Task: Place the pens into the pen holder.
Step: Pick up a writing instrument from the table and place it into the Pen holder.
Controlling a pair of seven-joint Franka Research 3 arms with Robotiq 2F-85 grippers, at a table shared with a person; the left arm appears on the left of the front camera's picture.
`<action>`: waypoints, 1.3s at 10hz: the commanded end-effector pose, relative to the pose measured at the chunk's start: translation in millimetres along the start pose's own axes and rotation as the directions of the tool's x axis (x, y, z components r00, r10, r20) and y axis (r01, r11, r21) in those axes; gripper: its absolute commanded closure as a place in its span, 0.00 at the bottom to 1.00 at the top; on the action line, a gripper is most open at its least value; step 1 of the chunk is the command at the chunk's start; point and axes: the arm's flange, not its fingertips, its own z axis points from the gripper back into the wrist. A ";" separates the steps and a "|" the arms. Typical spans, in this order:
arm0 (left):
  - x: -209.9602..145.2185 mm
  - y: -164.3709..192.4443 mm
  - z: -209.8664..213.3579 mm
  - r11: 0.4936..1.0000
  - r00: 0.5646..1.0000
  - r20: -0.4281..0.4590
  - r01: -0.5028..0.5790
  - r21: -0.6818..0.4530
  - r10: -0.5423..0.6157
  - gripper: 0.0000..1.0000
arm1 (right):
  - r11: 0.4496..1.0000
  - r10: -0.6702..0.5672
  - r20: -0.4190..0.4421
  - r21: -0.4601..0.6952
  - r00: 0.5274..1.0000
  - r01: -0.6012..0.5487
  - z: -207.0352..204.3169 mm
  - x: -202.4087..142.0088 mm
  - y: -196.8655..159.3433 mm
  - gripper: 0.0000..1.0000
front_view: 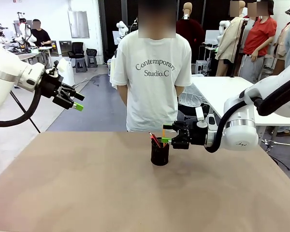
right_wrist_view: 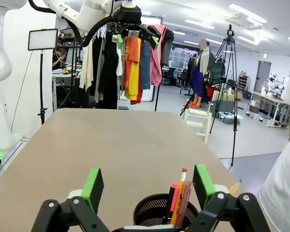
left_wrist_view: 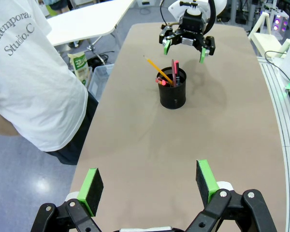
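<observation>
**On the brown table, a holder with several pens in it**

Near the far middle of the table (front_view: 87, 193), in front of the person (front_view: 152, 72), a single black mesh holder (front_view: 160, 153) is seen standing upright. Several pens are seen inside it, among them a yellow pencil (left_wrist_view: 159, 72) leaned toward the person's side, a red-brown pen (left_wrist_view: 174, 72) stood nearly upright, and a black pen (left_wrist_view: 160, 81) with a red tip poking just above the rim. All are seen to rest inside the cup, free of any finger.

Just beside the holder, on the robot's right, the right gripper (front_view: 167, 134) is held level with the pen tops; its jaws are spread wide and nothing is gripped between them. In its wrist view the holder's rim and the pens are seen between the two green pads (right_wrist_view: 93, 186).

The left gripper (front_view: 76, 101) is raised well above the table at the robot's left, well apart from the holder, its jaws likewise spread wide with nothing in them.

The table top is a plain, matt brown sheet. Behind the person, one white table (front_view: 222, 92) is seen on a grey floor. A rack of clothes (right_wrist_view: 130, 67) and a tripod (right_wrist_view: 228, 58) are shown in the right wrist view.
</observation>
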 end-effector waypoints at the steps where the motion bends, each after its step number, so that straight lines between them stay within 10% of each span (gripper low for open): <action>1: -1.1 -0.3 2.0 1.000 1.000 0.001 0.005 -0.001 -0.005 0.00 | 1.000 -0.018 -0.006 0.011 1.000 0.018 -2.8 6.2 -4.2 0.00; 5: -1.1 -0.3 2.0 1.000 1.000 0.001 0.005 -0.001 -0.005 0.00 | 0.997 -0.057 -0.021 0.053 0.998 0.058 -1.8 14.8 -2.3 0.00; 13: -1.1 -0.3 2.0 1.000 1.000 0.001 0.005 -0.001 -0.005 0.00 | 0.961 -0.037 -0.314 0.251 0.949 0.120 28.0 101.4 -47.4 0.00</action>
